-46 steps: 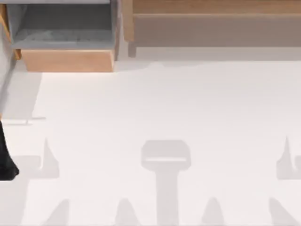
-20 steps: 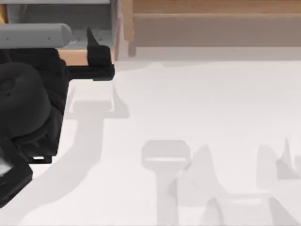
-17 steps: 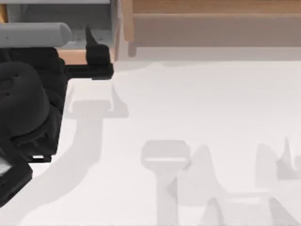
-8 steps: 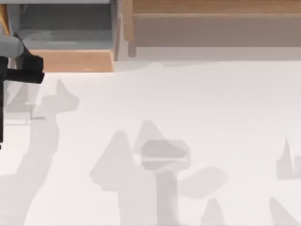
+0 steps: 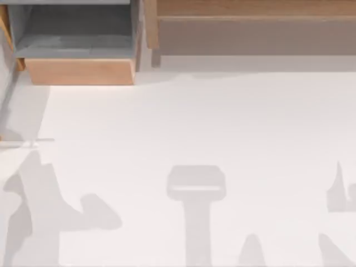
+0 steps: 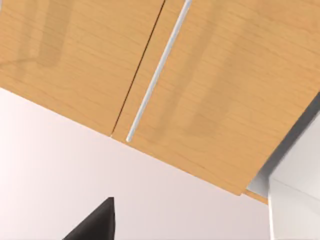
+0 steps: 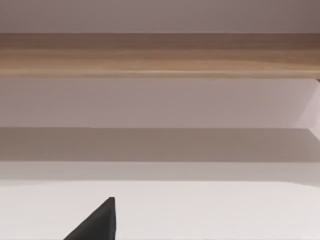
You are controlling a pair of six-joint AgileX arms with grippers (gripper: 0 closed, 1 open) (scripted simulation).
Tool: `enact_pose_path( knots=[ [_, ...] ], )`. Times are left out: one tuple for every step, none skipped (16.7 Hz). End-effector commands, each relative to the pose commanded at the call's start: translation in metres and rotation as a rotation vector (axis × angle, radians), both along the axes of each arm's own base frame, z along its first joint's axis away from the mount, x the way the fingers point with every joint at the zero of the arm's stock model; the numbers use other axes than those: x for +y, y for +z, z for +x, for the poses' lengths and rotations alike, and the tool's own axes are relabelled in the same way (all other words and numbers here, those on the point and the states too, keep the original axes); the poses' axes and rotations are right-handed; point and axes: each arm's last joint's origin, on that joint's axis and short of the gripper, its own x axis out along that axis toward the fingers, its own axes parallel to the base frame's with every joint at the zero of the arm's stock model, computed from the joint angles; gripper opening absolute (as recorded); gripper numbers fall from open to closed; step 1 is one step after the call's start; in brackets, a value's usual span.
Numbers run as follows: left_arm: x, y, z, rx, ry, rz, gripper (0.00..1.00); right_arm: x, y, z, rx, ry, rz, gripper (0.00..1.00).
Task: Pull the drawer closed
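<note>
The drawer [image 5: 80, 71] sits at the table's back left in the top view. Its light tan front panel stands out toward the table, and its grey floor [image 5: 78, 30] is exposed behind it. In the left wrist view a tan wooden panel [image 6: 225, 100] with a slim silver bar [image 6: 157, 75] rises close ahead. A black tip of my left gripper [image 6: 95, 225] shows at the frame's edge, apart from the wood. The right wrist view shows a black tip of my right gripper [image 7: 95, 225] above the white table, facing the ledge.
A long wooden ledge with a taupe face [image 5: 250, 33] runs along the back right, and the right wrist view shows this ledge [image 7: 160, 55] too. The white table top [image 5: 194, 122] carries only soft shadows of the arms.
My left arm, which hung over the drawer's front a second ago, has drawn away to the left and out of the top view. The drawer stands where it was.
</note>
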Motion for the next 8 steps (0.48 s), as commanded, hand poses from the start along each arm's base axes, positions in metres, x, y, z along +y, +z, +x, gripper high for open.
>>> enact_pose_path(
  knots=[
    [0.014,-0.006,-0.003,0.025,-0.006,0.076,1.0,0.0,0.0,0.0,0.0,0.0,0.0,1.0],
    [0.026,-0.013,-0.005,0.051,-0.018,0.145,1.0,0.0,0.0,0.0,0.0,0.0,0.0,1.0],
    [0.037,-0.02,-0.006,0.077,-0.039,0.205,1.0,0.0,0.0,0.0,0.0,0.0,0.0,1.0],
    [0.047,-0.028,-0.007,0.101,-0.066,0.256,1.0,0.0,0.0,0.0,0.0,0.0,0.0,1.0],
    [0.055,-0.035,-0.007,0.122,-0.095,0.297,1.0,0.0,0.0,0.0,0.0,0.0,0.0,1.0],
    [0.062,-0.042,-0.007,0.138,-0.122,0.331,1.0,0.0,0.0,0.0,0.0,0.0,0.0,1.0],
    [0.068,-0.048,-0.006,0.151,-0.145,0.357,1.0,0.0,0.0,0.0,0.0,0.0,0.0,1.0],
    [0.073,-0.053,-0.006,0.161,-0.163,0.377,1.0,0.0,0.0,0.0,0.0,0.0,0.0,1.0]
  ],
)
